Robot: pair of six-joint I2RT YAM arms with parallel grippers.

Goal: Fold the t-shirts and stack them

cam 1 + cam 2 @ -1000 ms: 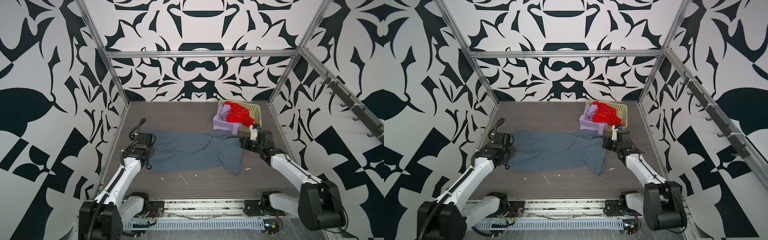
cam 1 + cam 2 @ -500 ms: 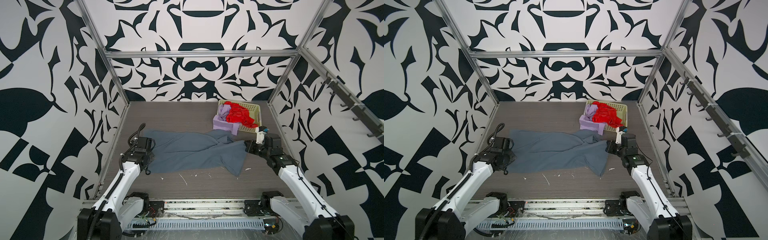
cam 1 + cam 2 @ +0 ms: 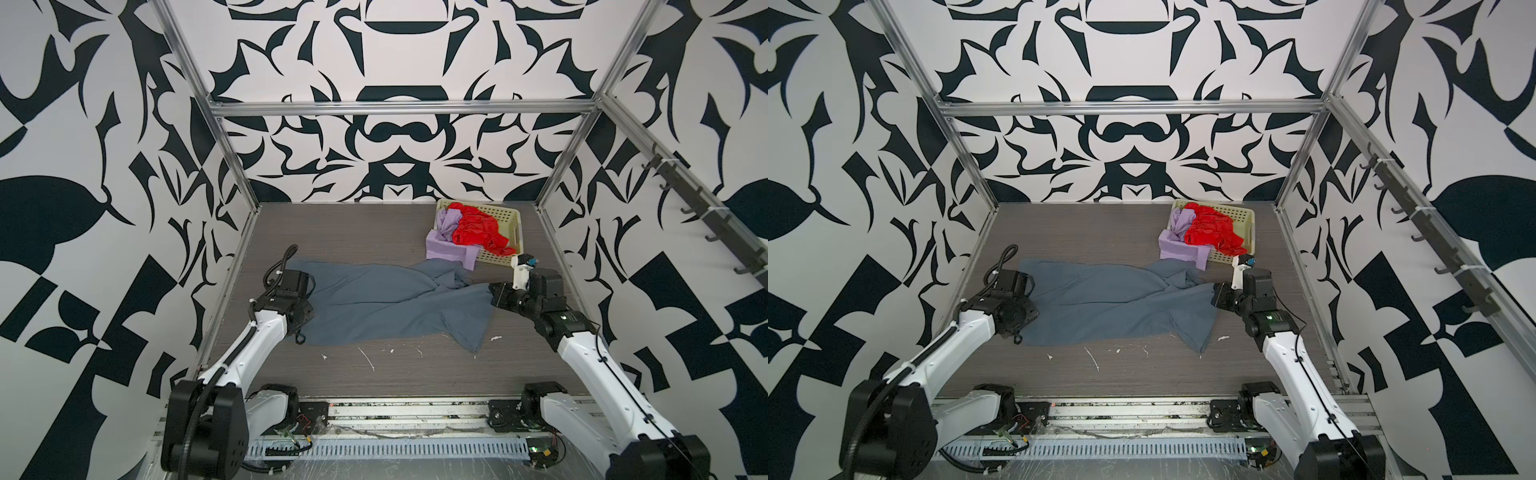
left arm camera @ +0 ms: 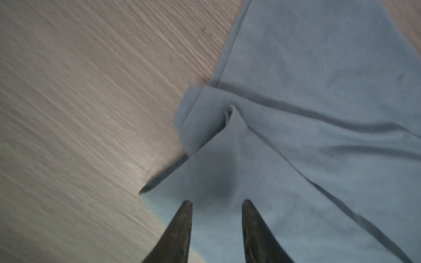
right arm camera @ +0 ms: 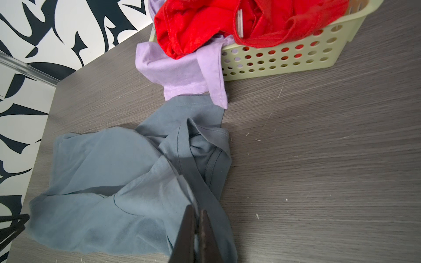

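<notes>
In both top views the slate blue-grey cloth t-shirt (image 3: 386, 303) lies crumpled on the grey wood-grain table (image 3: 374, 374), long axis running from left gripper (image 3: 309, 318) to right gripper (image 3: 496, 293), with the bright red cloth t-shirt (image 3: 473, 228) and pale lilac cloth t-shirt (image 3: 446, 249) heaped in the cream perforated plastic basket (image 3: 509, 216) behind. The left wrist view shows the left gripper (image 4: 217, 201) with jaws parted and empty, a hemmed corner lying just ahead of the tips. The right wrist view shows the right gripper (image 5: 196, 208) pinched tight on a fold at the collar end, so the loose hem looks nearest the left arm
</notes>
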